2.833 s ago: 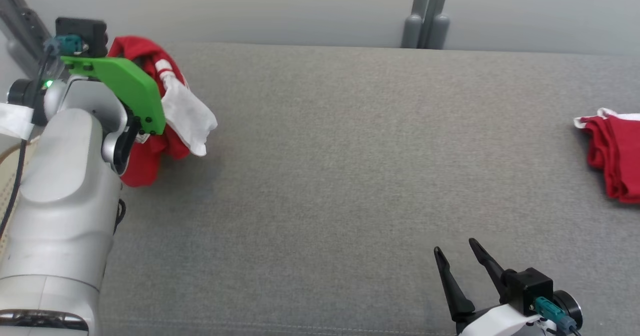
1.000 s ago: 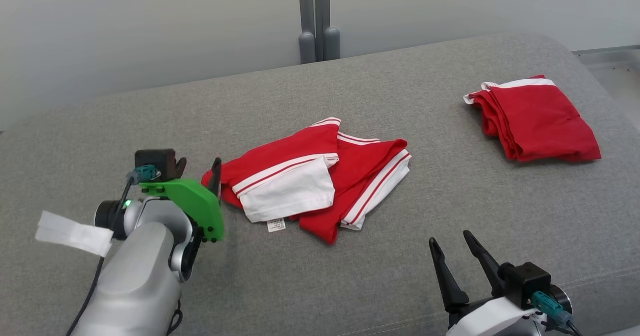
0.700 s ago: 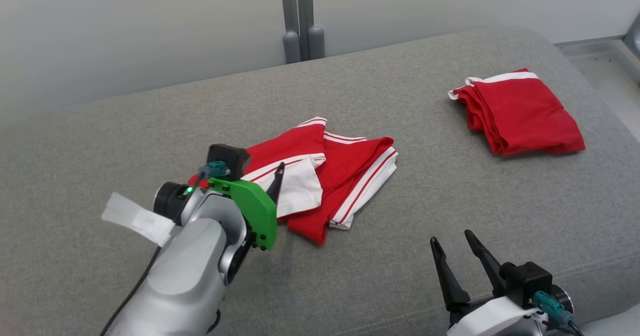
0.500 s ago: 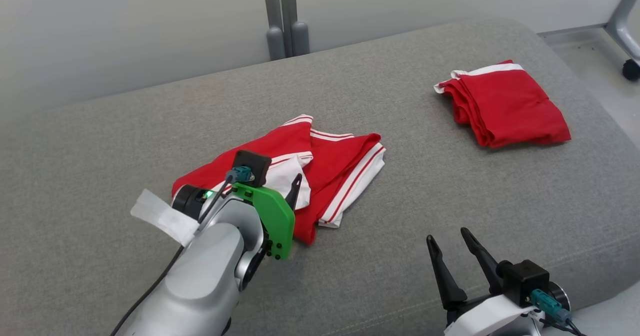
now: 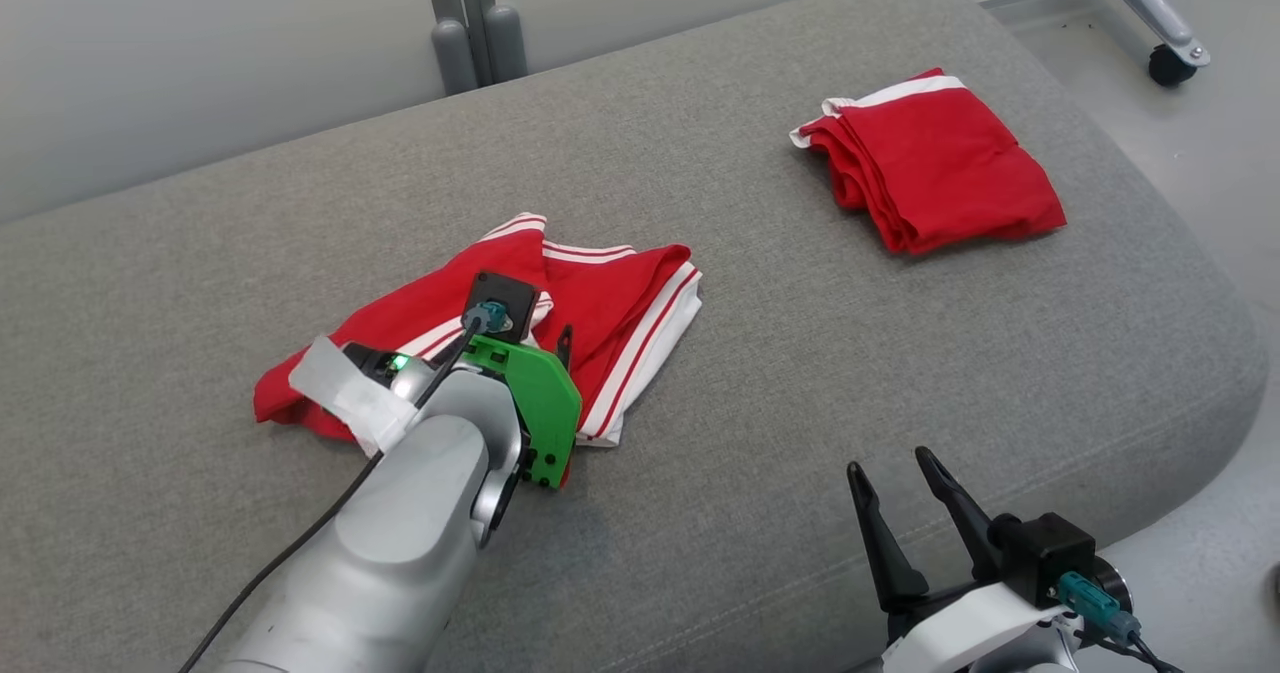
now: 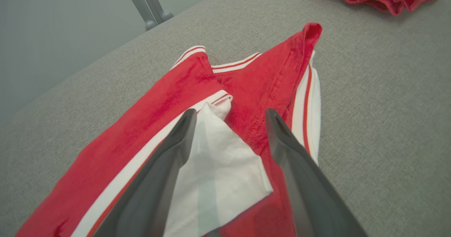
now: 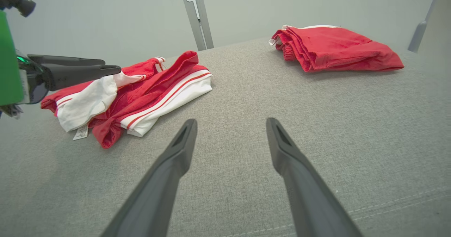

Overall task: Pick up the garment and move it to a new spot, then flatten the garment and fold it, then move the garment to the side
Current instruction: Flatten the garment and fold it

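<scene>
At the near right edge of the grey cushion (image 5: 800, 353), the right pincer (image 5: 888, 461) is seen with its two dark fingers spread wide and nothing between them. It is placed well apart from both heaps of cloth.

Further in and to the left, the left pincer (image 6: 229, 113) is likewise spread. It is poised over the garment (image 5: 620, 293), which is laid crumpled near the middle of the cushion. In the left wrist view a white flap (image 6: 218, 166) of the garment is framed between the fingers, with red cloth and red-and-white striped edging on either side. From the right wrist view the left fingers appear to be held just above the flap, though contact cannot be ruled out at that angle. A small label (image 7: 81, 133) is seen at the garment's near edge.

Beyond, toward the far right corner, a folded red pile (image 5: 940, 153) is laid, well apart from the garment. Behind the cushion a grey post (image 5: 470, 13) is set against the wall, and a caster (image 5: 1165, 65) is seen on the floor at the far right.
</scene>
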{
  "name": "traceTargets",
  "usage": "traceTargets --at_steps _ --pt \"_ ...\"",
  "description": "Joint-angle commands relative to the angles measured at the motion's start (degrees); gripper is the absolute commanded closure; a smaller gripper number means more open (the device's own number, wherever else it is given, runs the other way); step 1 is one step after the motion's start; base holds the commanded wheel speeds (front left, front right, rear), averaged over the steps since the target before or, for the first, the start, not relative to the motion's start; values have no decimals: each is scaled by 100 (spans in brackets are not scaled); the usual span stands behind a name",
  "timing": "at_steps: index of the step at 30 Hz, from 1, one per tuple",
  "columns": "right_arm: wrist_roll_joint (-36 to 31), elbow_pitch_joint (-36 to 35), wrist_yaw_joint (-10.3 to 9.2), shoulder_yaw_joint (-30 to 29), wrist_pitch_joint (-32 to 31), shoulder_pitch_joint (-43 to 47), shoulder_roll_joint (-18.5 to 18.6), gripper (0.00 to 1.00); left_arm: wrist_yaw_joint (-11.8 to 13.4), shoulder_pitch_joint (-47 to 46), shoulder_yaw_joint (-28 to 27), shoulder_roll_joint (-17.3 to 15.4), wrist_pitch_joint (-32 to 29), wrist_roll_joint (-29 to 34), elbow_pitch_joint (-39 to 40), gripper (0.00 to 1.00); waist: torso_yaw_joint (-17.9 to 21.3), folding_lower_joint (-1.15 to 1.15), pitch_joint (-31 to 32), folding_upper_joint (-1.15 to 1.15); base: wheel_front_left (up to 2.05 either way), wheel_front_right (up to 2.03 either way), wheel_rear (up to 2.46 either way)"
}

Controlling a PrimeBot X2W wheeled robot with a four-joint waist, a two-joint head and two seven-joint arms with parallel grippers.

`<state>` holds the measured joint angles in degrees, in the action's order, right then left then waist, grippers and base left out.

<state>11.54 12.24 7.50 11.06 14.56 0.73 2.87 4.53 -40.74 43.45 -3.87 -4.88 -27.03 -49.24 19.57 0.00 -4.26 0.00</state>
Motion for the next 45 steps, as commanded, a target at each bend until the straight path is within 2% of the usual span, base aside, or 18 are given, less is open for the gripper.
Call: traceTargets --at_steps 1,6,9,11,13,18,23,31,40,45 --pt "60 7 -3 14 41 -88 5 0 88 -118 -37 7 -6 -13 -67 0 136 0 -119 0 0 0 0" --pt "66 27 -3 55 53 -122 5 0 280 -214 -149 -25 -78 -103 -316 0 228 0 -172 0 0 0 0" --pt "82 23 -3 40 60 -121 5 0 298 -279 -149 -62 -152 -116 -441 0 241 0 -206 0 0 0 0" --pt "85 24 -3 10 60 -123 5 0 273 -320 -155 -83 -187 -142 -485 56 223 0 -231 0 0 0 0" --pt "88 29 -3 -2 63 -121 4 0 267 -357 -172 -93 -164 -164 -506 100 197 0 -250 0 0 0 0" --pt "111 36 -3 22 67 -153 4 0 216 -387 -133 -93 -243 -216 -585 100 138 0 -260 0 0 0 0" --pt "111 8 -3 5 61 -176 4 0 242 -557 -366 -109 286 -371 -414 100 50 0 -214 0 0 0 0" --pt "72 11 -3 -15 58 -112 4 0 431 -847 -848 -506 866 -594 -277 100 -82 0 -100 0 0 0 0" --pt "39 50 -3 13 58 -44 4 0 615 -591 -1422 -1525 1002 -909 -551 100 -178 0 31 0 0 0 0" --pt "7 38 -3 4 58 -25 5 0 730 -352 -1676 -1935 969 -1117 -748 100 -217 0 32 0 0 0 0"
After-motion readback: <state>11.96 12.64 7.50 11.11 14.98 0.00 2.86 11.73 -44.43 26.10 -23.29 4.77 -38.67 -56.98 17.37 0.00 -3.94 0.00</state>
